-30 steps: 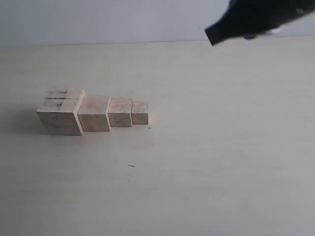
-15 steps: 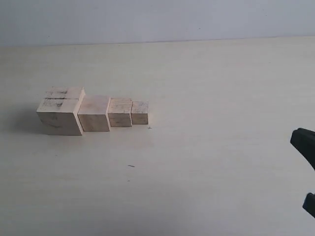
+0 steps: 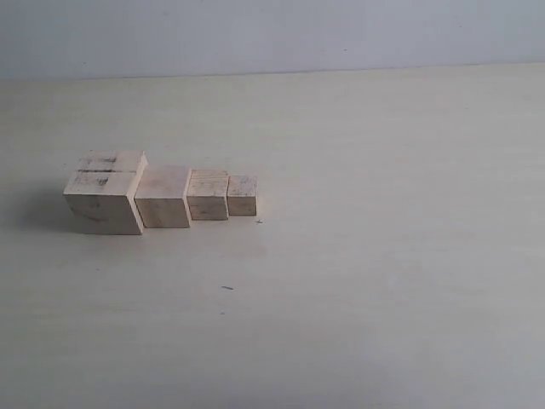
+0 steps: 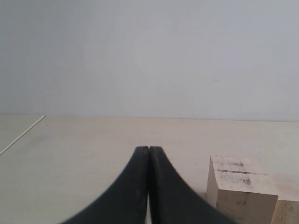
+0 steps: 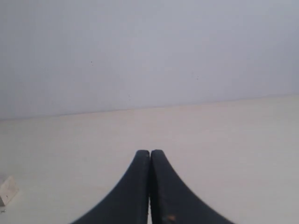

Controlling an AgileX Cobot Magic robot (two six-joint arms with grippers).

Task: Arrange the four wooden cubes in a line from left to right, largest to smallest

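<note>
Four pale wooden cubes stand in a row on the table, touching side by side. The largest cube [image 3: 104, 192], with dark smudges on top, is at the left; then come the second cube [image 3: 163, 197], the third cube [image 3: 209, 196] and the smallest cube [image 3: 242, 196]. No gripper shows in the exterior view. My left gripper [image 4: 149, 150] is shut and empty, high over the table, with the largest cube [image 4: 240, 189] beside it. My right gripper [image 5: 150, 153] is shut and empty; a corner of a cube [image 5: 7, 189] shows at the frame's edge.
The pale wooden table [image 3: 383, 256] stretches right and forward of the row, with small dark specks [image 3: 226, 288] on it. A plain grey wall [image 3: 272, 34] rises behind the table's far edge.
The right arm, seen at the top right a second ago and at the right edge half a second ago, has left the exterior view. The cubes have not moved.
</note>
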